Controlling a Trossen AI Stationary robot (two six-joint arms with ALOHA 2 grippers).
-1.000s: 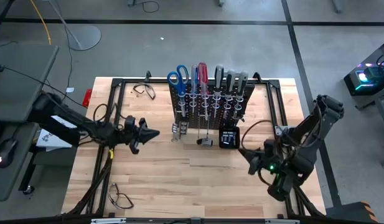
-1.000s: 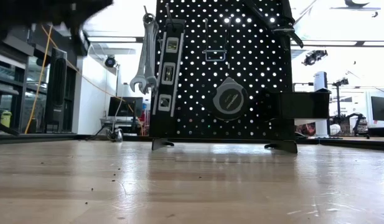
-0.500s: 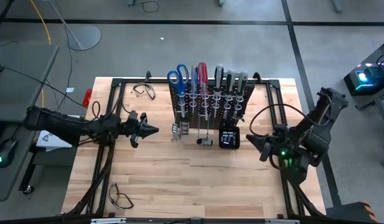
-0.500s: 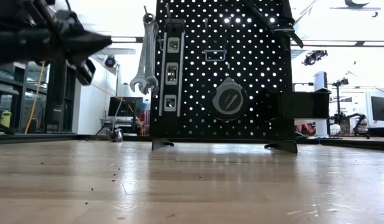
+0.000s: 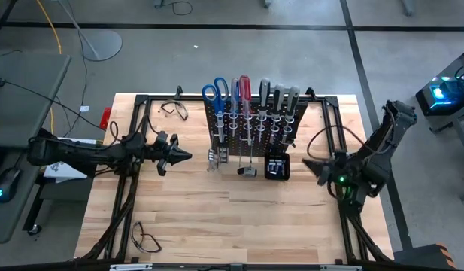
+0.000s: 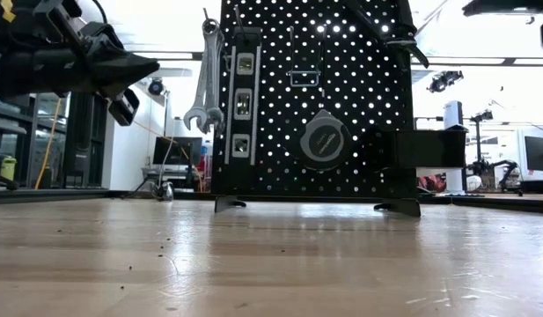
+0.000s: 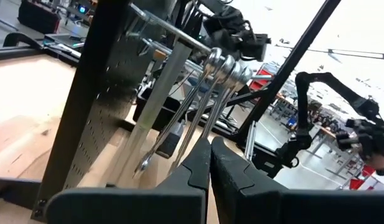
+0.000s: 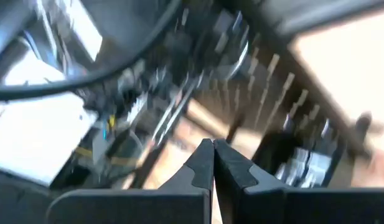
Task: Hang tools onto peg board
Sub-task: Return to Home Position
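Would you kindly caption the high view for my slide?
Blue-handled scissors hang on the black perforated peg board, shut left tool and right tool flanking it.

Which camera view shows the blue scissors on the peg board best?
The high view: the blue scissors hang at the left end of the peg board, handles plainly visible. The low view and both wrist views do not show them.
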